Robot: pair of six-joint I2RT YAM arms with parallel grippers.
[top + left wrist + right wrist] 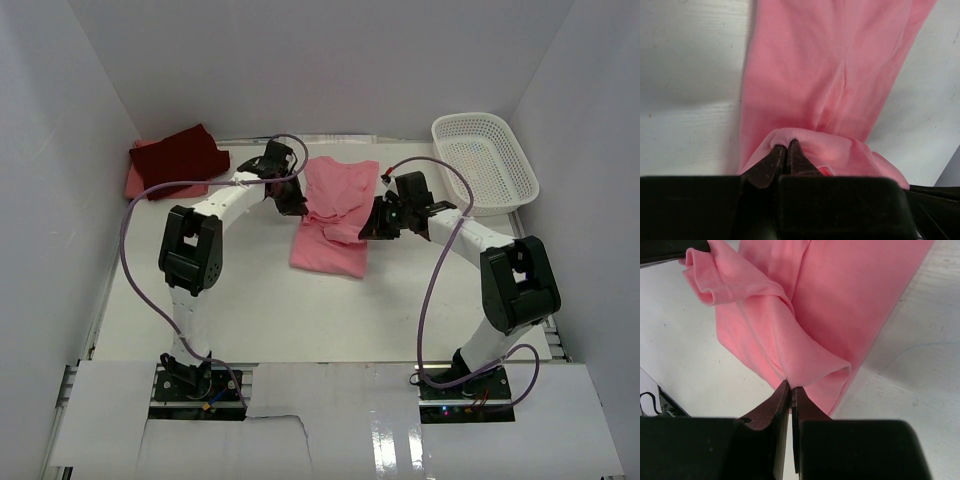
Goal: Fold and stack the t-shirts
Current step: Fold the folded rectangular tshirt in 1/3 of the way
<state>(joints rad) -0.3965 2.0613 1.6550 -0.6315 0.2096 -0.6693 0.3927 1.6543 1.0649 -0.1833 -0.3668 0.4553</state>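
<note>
left gripper: pressed together, pinching a fold of the pink t-shirt, cloth lying flat ahead of it | right gripper: pinching the opposite edge fold | handling: light, limp, likely to sag; best held at edge folds, both sides together

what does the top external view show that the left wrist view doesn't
Only the top view: the maroon t-shirt lying over a salmon pink t-shirt at far left, and the white basket at far right. Only the left wrist view: the left pincer pinched shut on a raised fold. Both: the light pink t-shirt on the table.
</note>
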